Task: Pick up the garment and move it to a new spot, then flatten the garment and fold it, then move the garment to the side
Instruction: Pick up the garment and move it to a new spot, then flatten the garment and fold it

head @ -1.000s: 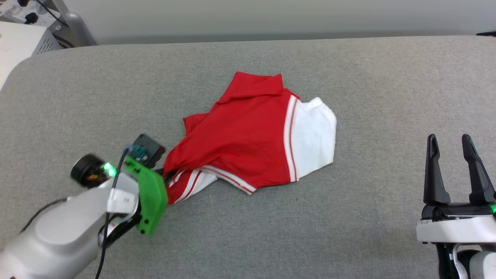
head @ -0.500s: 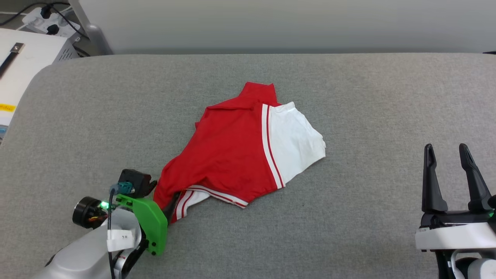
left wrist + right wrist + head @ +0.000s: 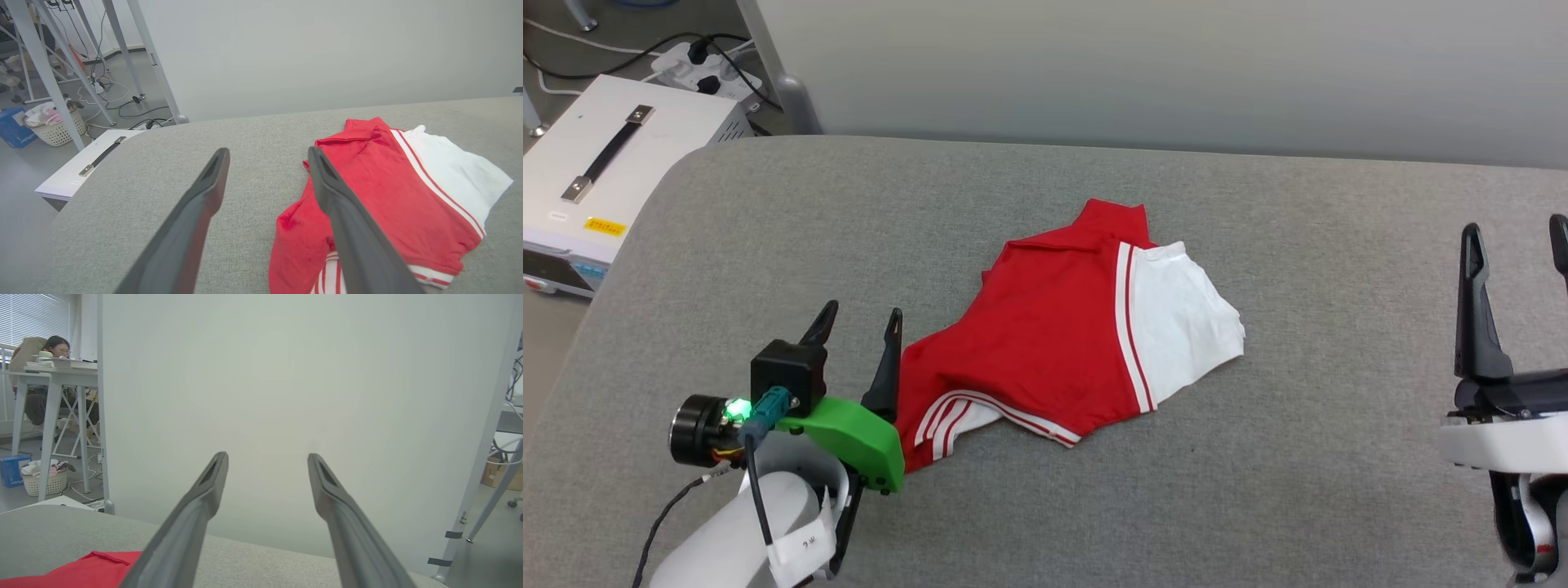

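The garment [image 3: 1045, 343], a red shirt with a white sleeve and striped trim, lies crumpled near the middle of the grey padded table [image 3: 1258, 490]. My left gripper [image 3: 862, 314] stands open just left of its lower-left corner, with nothing between the fingers. In the left wrist view the garment [image 3: 388, 196] lies to the right of and partly behind my right-hand finger [image 3: 347, 220]. My right gripper [image 3: 1515, 233] stands open at the far right, well away from the cloth. The right wrist view shows that gripper [image 3: 267, 457] raised, with a red edge of the garment [image 3: 81, 571] at lower left.
A white box with a handle [image 3: 613, 171] stands on the floor off the table's left end, beside a power strip and cables [image 3: 707, 69]. A pale wall panel [image 3: 1176, 73] runs behind the table. A person sits at a desk [image 3: 53, 367] far off in the right wrist view.
My left gripper has opened and let go of the garment's lower-left corner, and the cloth now rests on the table. The head camera has shifted, showing more floor at left.
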`<state>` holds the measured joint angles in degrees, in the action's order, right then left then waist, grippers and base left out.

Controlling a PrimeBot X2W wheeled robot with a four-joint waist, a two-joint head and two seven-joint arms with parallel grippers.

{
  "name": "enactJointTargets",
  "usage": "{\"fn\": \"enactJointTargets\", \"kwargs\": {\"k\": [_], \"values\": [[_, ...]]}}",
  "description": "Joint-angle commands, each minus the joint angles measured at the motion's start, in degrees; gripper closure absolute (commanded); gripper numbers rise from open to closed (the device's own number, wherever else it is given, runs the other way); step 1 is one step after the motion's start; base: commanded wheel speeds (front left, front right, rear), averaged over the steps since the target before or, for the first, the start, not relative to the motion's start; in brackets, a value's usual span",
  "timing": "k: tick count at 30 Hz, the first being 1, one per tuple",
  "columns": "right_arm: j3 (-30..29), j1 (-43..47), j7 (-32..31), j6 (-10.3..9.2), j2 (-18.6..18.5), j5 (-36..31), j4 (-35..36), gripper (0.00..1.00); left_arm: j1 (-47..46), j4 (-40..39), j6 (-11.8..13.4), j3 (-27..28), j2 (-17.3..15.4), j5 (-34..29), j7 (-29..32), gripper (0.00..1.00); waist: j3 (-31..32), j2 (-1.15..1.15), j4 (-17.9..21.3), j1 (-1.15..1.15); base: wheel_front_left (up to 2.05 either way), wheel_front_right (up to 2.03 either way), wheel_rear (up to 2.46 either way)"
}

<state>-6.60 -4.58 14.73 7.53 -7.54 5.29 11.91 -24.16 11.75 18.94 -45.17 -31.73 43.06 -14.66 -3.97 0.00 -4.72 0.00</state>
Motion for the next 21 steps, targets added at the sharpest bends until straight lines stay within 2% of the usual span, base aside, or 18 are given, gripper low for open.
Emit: {"fn": "enactJointTargets", "kwargs": {"k": [1, 5, 10, 16, 21], "values": [[1.02, -2.03, 0.27, -0.04, -1.75, -0.04, -0.73, 0.00, 2.15, -1.58, 1.02, 2.44, 1.20, -2.67, -0.32, 0.00, -0.24, 0.00, -0.73, 0.00, 0.00, 0.00, 0.00], [4.58, -6.91, 0.27, -0.04, -6.77, 1.25, -4.91, 0.00, 6.98, -5.14, 2.04, 9.30, 4.86, -9.47, -0.33, 0.00, -1.05, 0.00, -1.77, 0.00, 0.00, 0.00, 0.00], [11.79, -13.55, -1.83, -0.04, -13.82, 2.87, -12.66, 0.00, 11.06, -7.43, 1.48, 16.38, 9.67, -16.28, -0.33, 0.00, -2.52, 0.00, -3.00, 0.00, 0.00, 0.00, 0.00], [25.37, -23.89, -18.51, -0.04, -21.78, 11.11, -17.64, 0.00, 13.73, -8.96, -1.55, 23.18, 14.24, -22.37, -0.33, 0.00, -5.00, 0.00, -4.12, 0.00, 0.00, 0.00, 0.00], [38.52, -32.13, -36.99, -0.04, -27.91, 21.31, -20.99, 0.00, 14.13, -9.90, -5.11, 26.95, 17.49, -26.80, -0.33, 0.00, -7.82, 0.00, -5.40, 0.00, 0.00, 0.00, 0.00]]}}
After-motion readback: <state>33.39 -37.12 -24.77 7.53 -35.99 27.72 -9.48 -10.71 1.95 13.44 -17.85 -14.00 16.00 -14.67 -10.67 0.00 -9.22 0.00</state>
